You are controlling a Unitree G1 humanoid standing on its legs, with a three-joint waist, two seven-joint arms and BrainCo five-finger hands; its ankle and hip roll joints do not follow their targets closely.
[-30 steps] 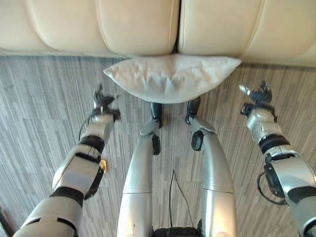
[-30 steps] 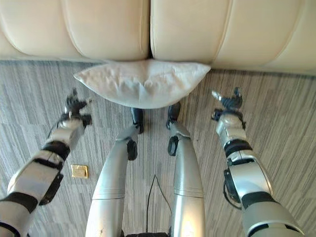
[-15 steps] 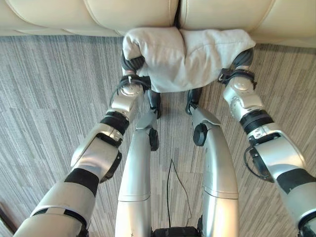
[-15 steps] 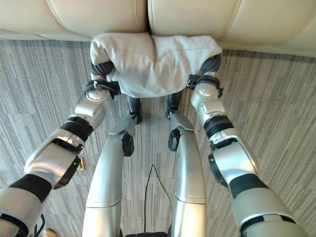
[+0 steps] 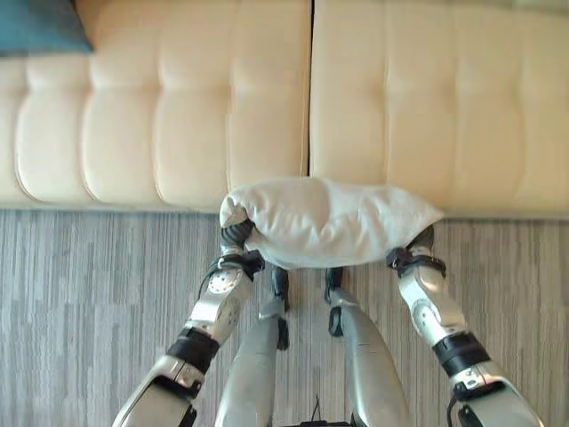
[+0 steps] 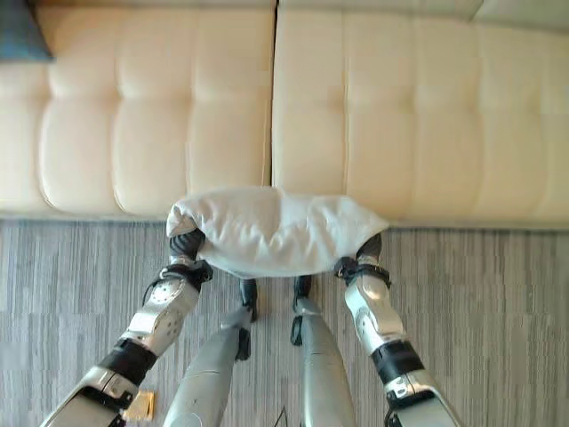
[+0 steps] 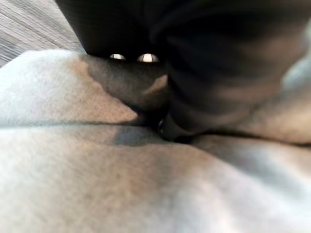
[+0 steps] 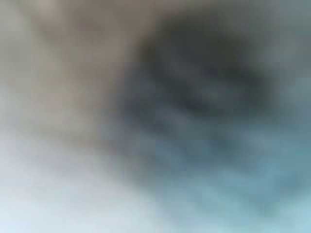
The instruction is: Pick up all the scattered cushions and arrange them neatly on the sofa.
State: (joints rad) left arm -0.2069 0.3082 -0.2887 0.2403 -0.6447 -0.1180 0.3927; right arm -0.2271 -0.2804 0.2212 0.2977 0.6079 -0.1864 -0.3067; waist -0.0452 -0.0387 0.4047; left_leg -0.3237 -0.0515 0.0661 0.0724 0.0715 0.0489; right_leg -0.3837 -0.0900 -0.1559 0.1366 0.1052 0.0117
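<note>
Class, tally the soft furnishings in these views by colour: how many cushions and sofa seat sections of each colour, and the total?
White cushion, carried between both hands: 1
Teal cushion, at the sofa's far left corner: 1
Cream sofa seat sections: 2
Total: 4

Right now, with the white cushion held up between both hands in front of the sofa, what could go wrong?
1. The white cushion sags, pressed only at its ends by the left hand and right hand; it might slip out.
2. It sits level with the cream sofa front edge, so it could catch there.
3. The fingers are buried in fabric, so grip is unverifiable.
</note>
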